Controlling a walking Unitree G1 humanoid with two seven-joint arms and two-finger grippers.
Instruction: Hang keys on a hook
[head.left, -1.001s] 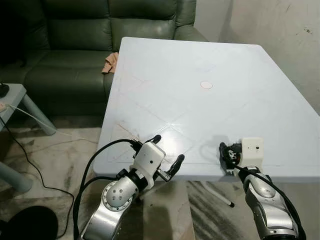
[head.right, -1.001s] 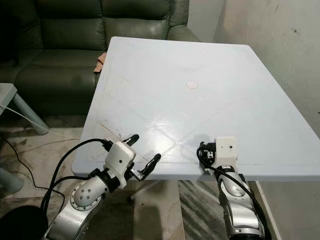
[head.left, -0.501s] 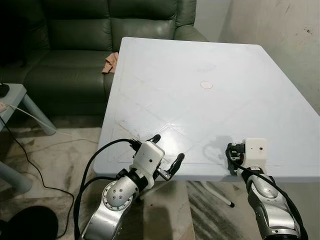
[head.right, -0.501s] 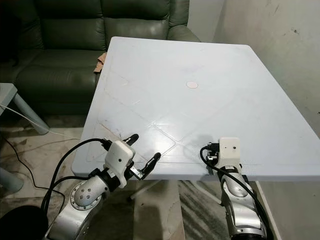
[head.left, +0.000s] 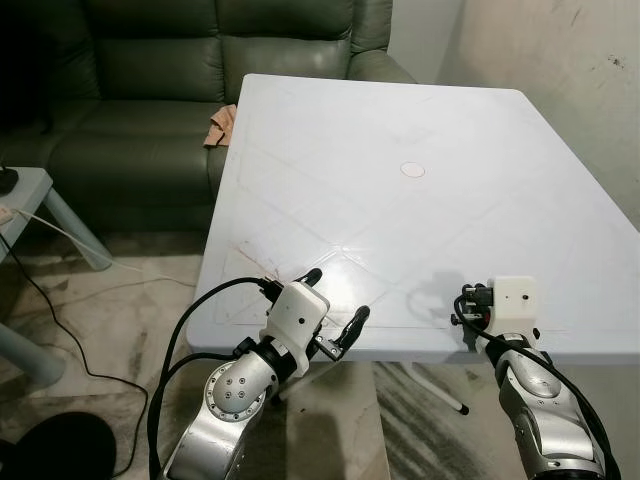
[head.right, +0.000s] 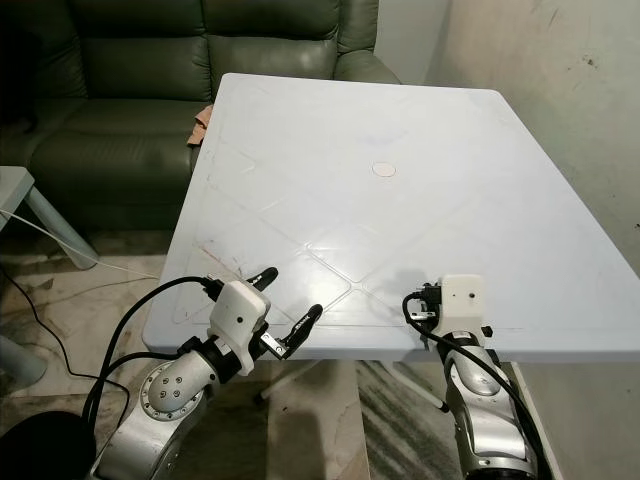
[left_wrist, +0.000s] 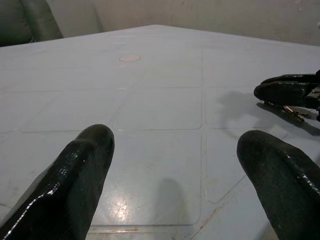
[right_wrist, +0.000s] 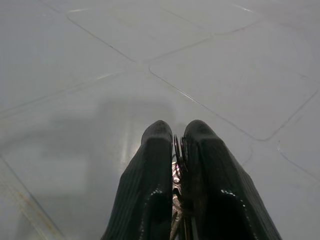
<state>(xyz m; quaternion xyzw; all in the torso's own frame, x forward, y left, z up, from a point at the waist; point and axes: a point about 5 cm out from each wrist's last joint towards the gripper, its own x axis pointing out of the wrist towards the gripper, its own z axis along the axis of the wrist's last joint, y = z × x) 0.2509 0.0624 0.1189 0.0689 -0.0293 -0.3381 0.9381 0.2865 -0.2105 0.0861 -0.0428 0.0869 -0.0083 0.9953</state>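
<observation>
One set of keys (right_wrist: 177, 192) sits pinched betw. the two black fingers (right_wrist: 150, 200) of the right gripper (right_wrist: 175, 135), w/ a metal ring edge showing in the slit betw. the pads and more metal lower down. Right gripper is clenched on the keys, held just above the white table (head.left: 400, 120) nr its front edge, on the robot's right side. In the left wrist view the same gripper (left_wrist: 285, 92) shows as a dark shape low over the tabletop w/ bits of key metal (left_wrist: 287, 111) poking out under it and a shadow beneath.

Left gripper (head.left: 335, 305) is at the table's front edge too, well apart from the right one, its fingers (left_wrist: 75, 175) spread wide & holding nothing; tips reach over the tabletop edge.

Tabletop has faint diamond-pattern lines and a small round disc (head.left: 412, 170) nr the middle, far from both grippers. Behind the table: dark green sofa (head.left: 150, 100), w/ a tan cloth (head.left: 220, 125) on the seat nr the table's far left corner. Black cable (head.left: 60, 330) trails on the marbled floor to the left; pale side table (head.left: 30, 200) at the left edge.
</observation>
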